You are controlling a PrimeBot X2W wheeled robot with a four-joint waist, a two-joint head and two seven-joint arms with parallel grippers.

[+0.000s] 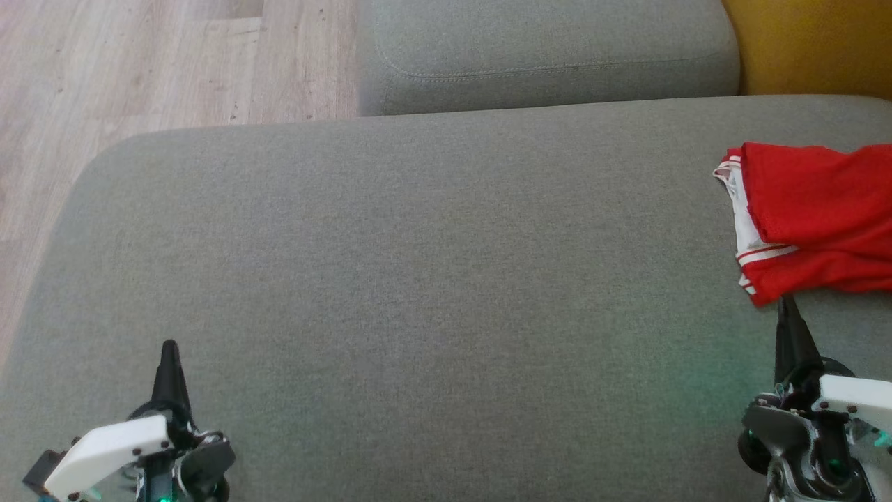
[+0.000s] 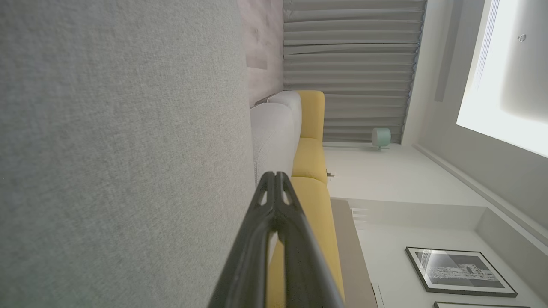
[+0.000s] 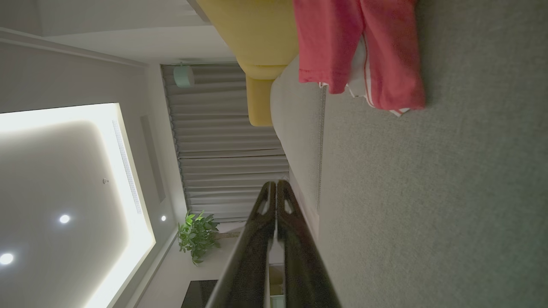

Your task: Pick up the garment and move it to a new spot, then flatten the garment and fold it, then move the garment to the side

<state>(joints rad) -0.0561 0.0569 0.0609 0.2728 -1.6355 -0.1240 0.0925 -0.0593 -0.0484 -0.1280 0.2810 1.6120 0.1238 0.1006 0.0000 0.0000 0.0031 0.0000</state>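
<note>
right tool [image 1: 787,304] closed, tip just beside red garment [image 1: 815,209] corner.

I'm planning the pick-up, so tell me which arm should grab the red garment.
Right. The right gripper, fingers shut, points at the near edge of the red garment and sits right by it. The left gripper, also shut, is far across the grey cushion. The right would likely need to open first.

Your left gripper [image 1: 169,346] sits low at your left, fingers pressed together; your right gripper [image 1: 785,301] likewise closed, both pointing forward
</note>
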